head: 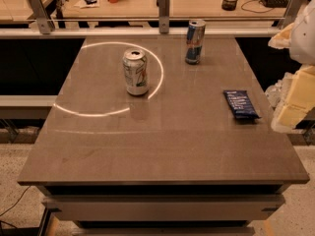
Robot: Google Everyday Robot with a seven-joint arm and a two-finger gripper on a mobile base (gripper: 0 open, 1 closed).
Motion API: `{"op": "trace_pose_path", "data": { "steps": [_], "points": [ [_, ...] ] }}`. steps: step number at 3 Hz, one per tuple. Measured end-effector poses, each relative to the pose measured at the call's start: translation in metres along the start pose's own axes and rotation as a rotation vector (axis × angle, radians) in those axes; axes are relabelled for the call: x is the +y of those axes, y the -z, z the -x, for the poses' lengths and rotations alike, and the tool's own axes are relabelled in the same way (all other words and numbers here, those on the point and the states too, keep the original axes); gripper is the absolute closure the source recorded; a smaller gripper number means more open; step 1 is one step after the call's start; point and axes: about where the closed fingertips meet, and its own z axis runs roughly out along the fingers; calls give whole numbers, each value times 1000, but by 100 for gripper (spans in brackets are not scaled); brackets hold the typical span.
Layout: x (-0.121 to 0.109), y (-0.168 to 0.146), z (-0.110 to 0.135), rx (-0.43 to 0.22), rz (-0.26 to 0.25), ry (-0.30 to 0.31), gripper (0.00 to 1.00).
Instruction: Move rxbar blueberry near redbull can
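Brown tabletop has the rxbar flat by its right edge, redbull near the back edge, gripper hanging off the right side (can't tell open or closed), and a sloppy slide could tip redbull.

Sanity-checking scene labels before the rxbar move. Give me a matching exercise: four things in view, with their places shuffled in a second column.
Things:
1. rxbar blueberry
2. redbull can
3. white-silver can
4. pincer

Places:
a. standing left of the table's middle
b. at the right border of the view, right of the bar
c. standing near the table's far edge
d. lying flat near the table's right edge

Pairs: 1-d, 2-c, 3-a, 4-b
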Motion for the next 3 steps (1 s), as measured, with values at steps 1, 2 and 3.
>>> {"op": "trace_pose_path", "data": {
  "steps": [1, 2, 3],
  "points": [
    [0, 0, 0, 0, 0, 0, 0],
    [-4, -2, -2, -21, -12, -47, 0],
    [-7, -16, -15, -102, -35, -150, 0]
  ]
}}
